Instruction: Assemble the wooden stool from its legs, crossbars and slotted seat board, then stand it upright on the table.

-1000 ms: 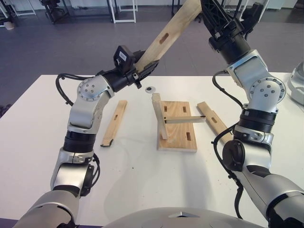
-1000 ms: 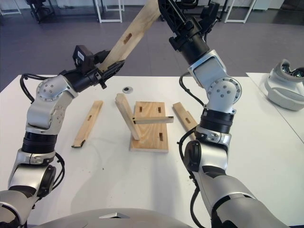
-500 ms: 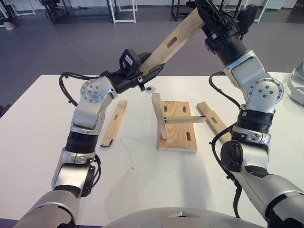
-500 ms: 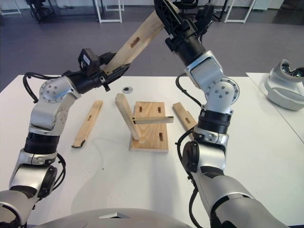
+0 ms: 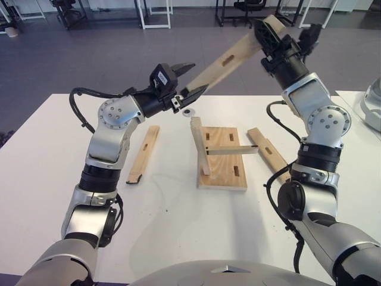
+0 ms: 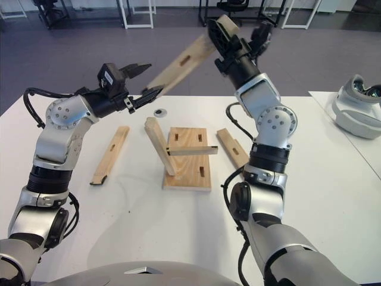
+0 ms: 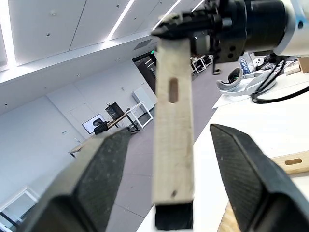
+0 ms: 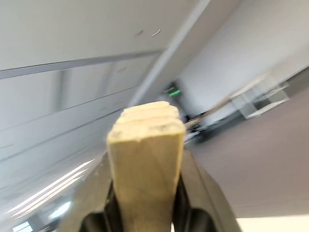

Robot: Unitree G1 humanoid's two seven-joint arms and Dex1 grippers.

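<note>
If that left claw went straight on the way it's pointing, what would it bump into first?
Probably the wooden leg: its lower end lies inside the open left gripper, and the right gripper holds the far end.

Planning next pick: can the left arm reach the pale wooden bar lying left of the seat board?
Likely yes: left gripper is open, and the pale wooden bar lies uncovered beside that arm.

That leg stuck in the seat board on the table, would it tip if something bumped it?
Probably. The leg leans in the seat board instead of standing straight, so it looks loosely seated. The crossbar juts sideways from it, likely adding leverage. The board lies flat and should stay put.
</note>
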